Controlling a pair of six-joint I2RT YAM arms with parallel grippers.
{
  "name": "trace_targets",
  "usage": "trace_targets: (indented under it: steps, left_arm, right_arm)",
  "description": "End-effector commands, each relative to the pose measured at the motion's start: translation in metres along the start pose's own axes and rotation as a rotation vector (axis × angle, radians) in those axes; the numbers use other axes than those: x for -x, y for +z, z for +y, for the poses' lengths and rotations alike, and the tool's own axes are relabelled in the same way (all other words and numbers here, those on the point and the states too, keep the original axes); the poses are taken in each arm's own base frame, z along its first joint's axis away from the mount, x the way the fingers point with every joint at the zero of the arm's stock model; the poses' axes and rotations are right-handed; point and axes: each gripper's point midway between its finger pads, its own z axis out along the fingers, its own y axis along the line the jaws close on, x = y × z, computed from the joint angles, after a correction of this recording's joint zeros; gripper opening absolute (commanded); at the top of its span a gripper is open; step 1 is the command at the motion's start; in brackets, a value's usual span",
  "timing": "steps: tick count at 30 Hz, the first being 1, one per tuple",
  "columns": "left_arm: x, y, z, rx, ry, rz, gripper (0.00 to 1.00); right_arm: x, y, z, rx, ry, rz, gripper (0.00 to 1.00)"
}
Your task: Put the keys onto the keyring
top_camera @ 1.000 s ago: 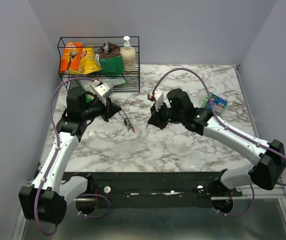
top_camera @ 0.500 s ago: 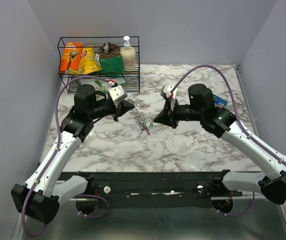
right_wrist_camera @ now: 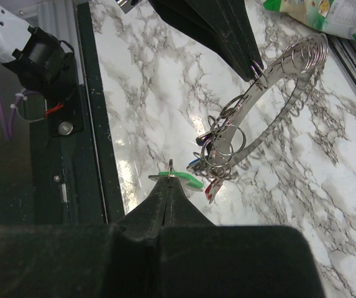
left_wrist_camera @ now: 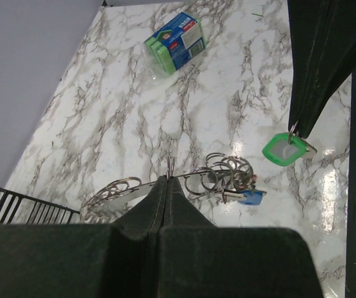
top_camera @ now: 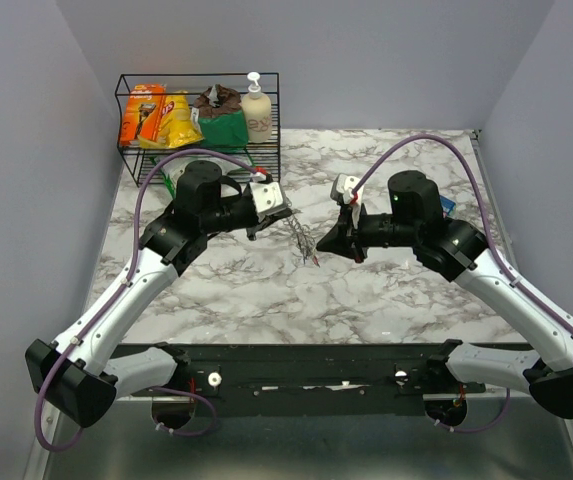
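Note:
My left gripper (top_camera: 284, 215) is shut on the keyring (top_camera: 304, 240), a curved metal band strung with many small silver rings, and holds it above the table. In the left wrist view the band (left_wrist_camera: 118, 191) runs across my shut tips (left_wrist_camera: 168, 179), with a blue key (left_wrist_camera: 251, 197) hanging on it. My right gripper (top_camera: 324, 243) is shut on the small ring of a green-tagged key (right_wrist_camera: 187, 180), just right of the keyring. The tag (left_wrist_camera: 284, 150) hangs below the right fingers (left_wrist_camera: 317, 74). In the right wrist view the keyring (right_wrist_camera: 271, 87) also carries a red key (right_wrist_camera: 212, 187).
A black wire basket (top_camera: 198, 110) with snack bags and a soap bottle (top_camera: 257, 108) stands at the back left. A blue and green packet (left_wrist_camera: 174, 42) lies on the marble table (top_camera: 266, 290) behind the right arm. The black base rail (top_camera: 296, 375) runs along the near edge.

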Motion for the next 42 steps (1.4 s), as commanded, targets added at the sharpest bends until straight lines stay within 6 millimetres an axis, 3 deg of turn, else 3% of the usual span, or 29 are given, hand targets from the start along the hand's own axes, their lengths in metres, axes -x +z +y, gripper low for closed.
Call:
trace_targets:
  steps: [1, 13, 29, 42]
  left_arm:
    - [0.016, -0.004, 0.007, 0.031, 0.079, -0.017, 0.00]
    - [0.011, -0.004, -0.001, -0.008, 0.097, -0.004, 0.00]
    - [0.020, -0.003, -0.016, -0.093, 0.083, -0.041, 0.00]
    - [0.026, 0.007, -0.027, -0.169, 0.038, -0.072, 0.00]
  right_arm:
    - [0.007, -0.008, 0.004, 0.006, -0.011, -0.006, 0.01]
    - [0.007, -0.009, -0.005, -0.037, -0.030, 0.016, 0.01]
    - [0.010, -0.010, -0.038, -0.202, -0.066, 0.018, 0.01]
    - [0.019, 0.002, -0.036, -0.158, -0.070, -0.031, 0.01]
